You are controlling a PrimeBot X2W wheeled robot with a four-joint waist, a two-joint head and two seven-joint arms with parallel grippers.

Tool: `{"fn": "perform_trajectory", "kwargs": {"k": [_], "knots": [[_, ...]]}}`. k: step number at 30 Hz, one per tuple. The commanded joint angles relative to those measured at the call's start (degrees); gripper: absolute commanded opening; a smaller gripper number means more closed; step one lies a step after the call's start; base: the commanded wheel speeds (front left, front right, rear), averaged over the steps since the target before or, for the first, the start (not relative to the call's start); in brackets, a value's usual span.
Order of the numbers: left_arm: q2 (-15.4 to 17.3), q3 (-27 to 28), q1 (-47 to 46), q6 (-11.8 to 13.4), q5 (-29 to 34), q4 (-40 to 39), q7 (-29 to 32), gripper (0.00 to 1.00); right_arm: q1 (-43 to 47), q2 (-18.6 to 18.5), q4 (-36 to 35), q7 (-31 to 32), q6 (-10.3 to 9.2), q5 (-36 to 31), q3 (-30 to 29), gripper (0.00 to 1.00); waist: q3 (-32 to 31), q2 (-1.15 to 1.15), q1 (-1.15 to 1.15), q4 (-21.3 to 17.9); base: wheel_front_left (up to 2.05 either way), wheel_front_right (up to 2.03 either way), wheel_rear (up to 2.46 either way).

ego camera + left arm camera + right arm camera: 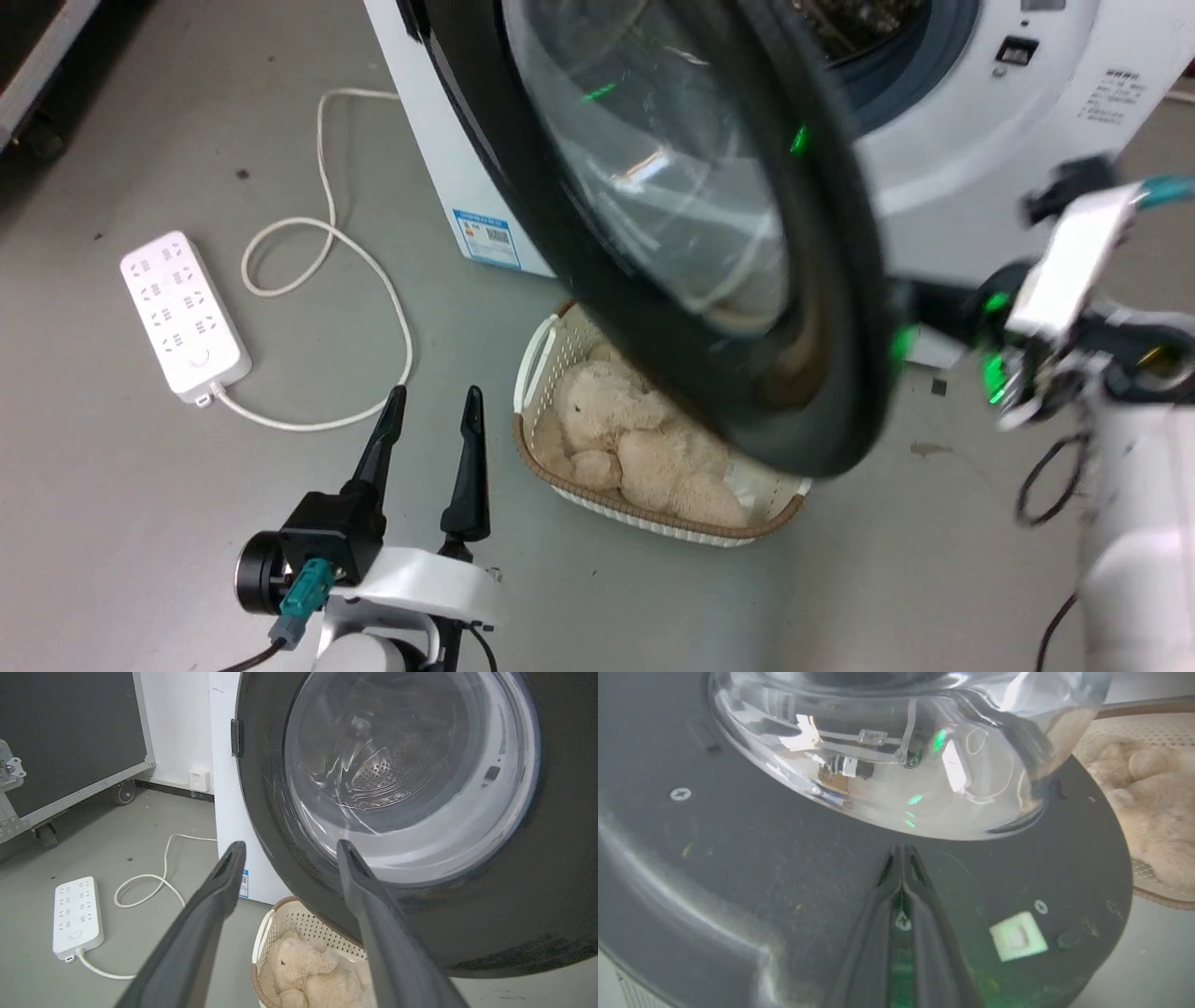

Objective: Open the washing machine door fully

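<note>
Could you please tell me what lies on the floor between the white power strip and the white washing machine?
A looped white cable on bare grey floor, seen in head and left wrist views.

Washing machine door (672,205): large, round, glossy black ring around a bulging clear glass bowl; swung well open, standing out from the white front of the washer (943,177); hinged at the washer's left edge; inner face dull dark grey.
</note>
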Motion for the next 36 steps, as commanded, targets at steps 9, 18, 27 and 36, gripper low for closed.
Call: {"fn": "perform_trajectory", "kwargs": {"k": [9,18,27,36], "knots": [[0.0,-1.2,2.3,-1.0,0.4,0.9,-0.3,1.0,12.4,0.4,-7.8,-5.8,0.06,14.0,20.2,0.0,-1.9,0.0,0.02,0.8,0.0,0.0,0.0],[0.0,-1.1,3.2,-1.6,0.0,1.6,-0.3,1.0,15.4,0.4,-9.8,-11.3,0.06,16.7,26.2,0.0,-2.6,0.0,0.02,1.1,0.0,0.0,0.0],[0.0,1.6,3.2,-3.1,-0.2,1.7,-0.3,1.0,16.6,-2.8,-18.1,-26.1,0.06,3.6,18.5,1.0,-3.5,0.0,0.02,-2.3,0.0,0.0,0.0],[0.2,5.8,2.7,-5.0,0.4,2.0,-0.3,1.0,26.2,-15.0,-35.1,-58.6,0.06,-21.7,20.9,1.0,-4.8,0.0,0.02,-6.8,0.0,0.0,0.0]]}}
